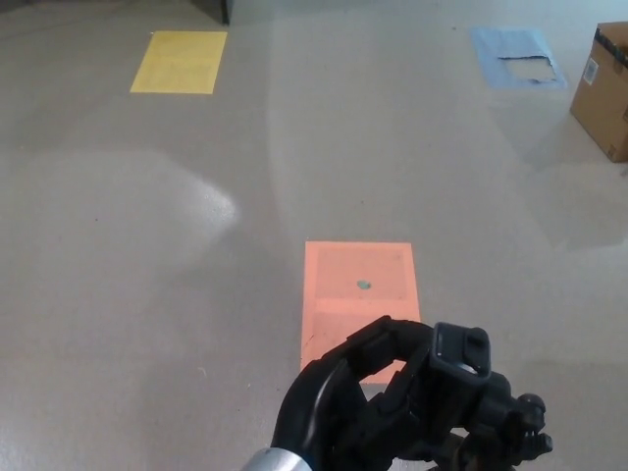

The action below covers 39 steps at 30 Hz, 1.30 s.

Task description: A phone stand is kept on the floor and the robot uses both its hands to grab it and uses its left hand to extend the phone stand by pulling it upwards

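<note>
Left hand wrapped on the phone stand's head at the bottom of the frame; the upward pull looks unfinished.

The robot's black left hand (339,417) rises from the bottom centre, its thick fingers (378,339) curled around the black plastic phone stand (461,368), whose boxy clamp head with knobs shows at bottom centre-right, just below the orange rectangular floor mat (360,289). The stand's pole and base are out of view, so I cannot tell how far it is extended. The right hand does not show, so the two-handed grab cannot be confirmed. I judge the grasp made and the lift yet to be completed. Far off lie a yellow mat (180,62) upper left, a blue mat (515,57) upper right and a brown cardboard box (606,90) at the right edge.
</note>
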{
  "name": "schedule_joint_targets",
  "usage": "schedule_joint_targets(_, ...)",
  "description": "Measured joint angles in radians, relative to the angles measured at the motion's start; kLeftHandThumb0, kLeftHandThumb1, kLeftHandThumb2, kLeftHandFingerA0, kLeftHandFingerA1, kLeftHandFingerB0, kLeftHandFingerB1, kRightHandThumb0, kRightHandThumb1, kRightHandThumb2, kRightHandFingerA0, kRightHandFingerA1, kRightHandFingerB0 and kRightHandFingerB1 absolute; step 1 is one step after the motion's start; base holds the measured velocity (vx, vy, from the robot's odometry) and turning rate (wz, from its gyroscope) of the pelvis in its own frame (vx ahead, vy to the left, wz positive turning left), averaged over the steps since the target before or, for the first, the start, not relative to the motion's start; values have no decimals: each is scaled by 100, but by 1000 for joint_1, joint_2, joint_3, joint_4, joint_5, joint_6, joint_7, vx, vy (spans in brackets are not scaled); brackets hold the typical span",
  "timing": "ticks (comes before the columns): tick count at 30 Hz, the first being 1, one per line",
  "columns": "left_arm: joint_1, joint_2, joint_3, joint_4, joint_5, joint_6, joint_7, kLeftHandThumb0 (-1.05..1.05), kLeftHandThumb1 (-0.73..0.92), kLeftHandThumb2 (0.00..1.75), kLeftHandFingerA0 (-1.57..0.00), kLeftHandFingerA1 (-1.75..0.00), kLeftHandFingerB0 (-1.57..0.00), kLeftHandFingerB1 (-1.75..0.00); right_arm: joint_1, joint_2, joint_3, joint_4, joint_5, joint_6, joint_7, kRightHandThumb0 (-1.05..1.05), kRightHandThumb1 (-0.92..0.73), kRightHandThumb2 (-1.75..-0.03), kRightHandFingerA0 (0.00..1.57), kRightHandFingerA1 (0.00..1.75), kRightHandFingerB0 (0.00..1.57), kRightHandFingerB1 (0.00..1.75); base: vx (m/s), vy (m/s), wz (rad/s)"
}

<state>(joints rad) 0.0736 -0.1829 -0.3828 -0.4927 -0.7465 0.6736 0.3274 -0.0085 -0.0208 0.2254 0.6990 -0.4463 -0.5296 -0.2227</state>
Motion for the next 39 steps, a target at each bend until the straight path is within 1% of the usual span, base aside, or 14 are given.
schedule_joint_targets(1, -1, 0, 0, 0, -3, 0, 4, -26, 70, 55, -70, -175, -58, -175, -2, 0, -1, 7, 0, -6, -2, -51, -71, -61, 52, 77, 54, 56, 0, 0, 0)
schedule_joint_targets(2, -3, 0, 0, 0, -7, 0, 10, -25, 71, 55, -69, -175, -57, -175, -3, 2, -6, 14, 2, -13, -2, -46, -71, -60, 66, 95, 55, 56, 0, 0, 0)
schedule_joint_targets(3, -4, 0, 0, 0, -9, 0, 14, -25, 72, 55, -68, -175, -56, -175, -3, 5, -10, 18, 5, -16, -2, -42, -69, -62, 83, 118, 68, 74, 0, 0, 0)
schedule_joint_targets(4, -5, 0, 0, 0, -13, 0, 18, -25, 72, 55, -69, -175, -56, -175, -3, 9, -15, 24, 8, -21, -2, -40, -70, -64, 86, 137, 66, 78, 0, 0, 0)
schedule_joint_targets(8, -15, 0, -3, 0, -25, 1, 39, -25, 72, 55, -69, -175, -56, -175, -3, 16, -32, 43, 22, -39, 0, -40, -70, -64, 86, 137, 66, 78, 0, 0, 0)
schedule_joint_targets(9, -17, 0, -4, 0, -29, 1, 46, -25, 73, 56, -72, -175, -59, -175, -3, 17, -37, 46, 22, -44, 0, -45, -48, -92, 124, 142, 111, 136, 0, 0, 0)
schedule_joint_targets(14, -97, 1, 6, 1, -47, 20, 74, -21, 75, 57, -70, -175, -56, -175, -5, 26, -59, 43, 31, -41, 0, -48, -48, -89, 119, 142, 103, 135, 0, 0, 0)
schedule_joint_targets(15, -114, 1, 9, 1, -51, 23, 79, -21, 74, 56, -68, -175, -52, -175, -5, 27, -64, 43, 33, -39, 0, -39, -67, -61, 91, 175, 71, 175, 0, 0, 0)
schedule_joint_targets(22, -293, -13, 47, 16, -70, 48, 129, -22, 68, 58, -72, -175, -57, -174, -13, 36, -82, 39, 44, -32, 0, -40, -67, -61, 93, 175, 72, 175, 0, 0, 0)
schedule_joint_targets(23, -329, -26, 59, 22, -73, 53, 140, -18, 64, 55, -77, -174, -66, -167, -13, 35, -85, 39, 44, -31, -1, -42, -68, -61, 92, 175, 72, 175, 0, 0, 0)
schedule_joint_targets(28, -488, -96, 120, 35, -93, 62, 186, -18, 64, 55, -77, -174, -66, -167, -13, 35, -96, 39, 51, -26, -4, -42, -68, -61, 92, 175, 72, 175, 0, 0, 0)
schedule_joint_targets(35, -574, -121, 185, 50, -118, 68, 224, -13, 62, 60, -73, -174, -49, -169, -15, 36, -100, 40, 55, -24, -4, -45, -69, -61, 86, 175, 71, 175, 0, 0, 0)
schedule_joint_targets(36, -581, -115, 204, 61, -124, 68, 230, -14, 64, 60, -69, -173, -32, -87, -15, 36, -100, 40, 55, -22, -5, -45, -69, -60, 82, 175, 68, 173, 0, 0, 0)
schedule_joint_targets(39, -604, -94, 229, 86, -135, 68, 239, -14, 64, 60, -69, -173, -32, -87, -15, 38, -97, 40, 54, -20, -4, -45, -69, -60, 82, 175, 68, 173, 0, 0, 0)
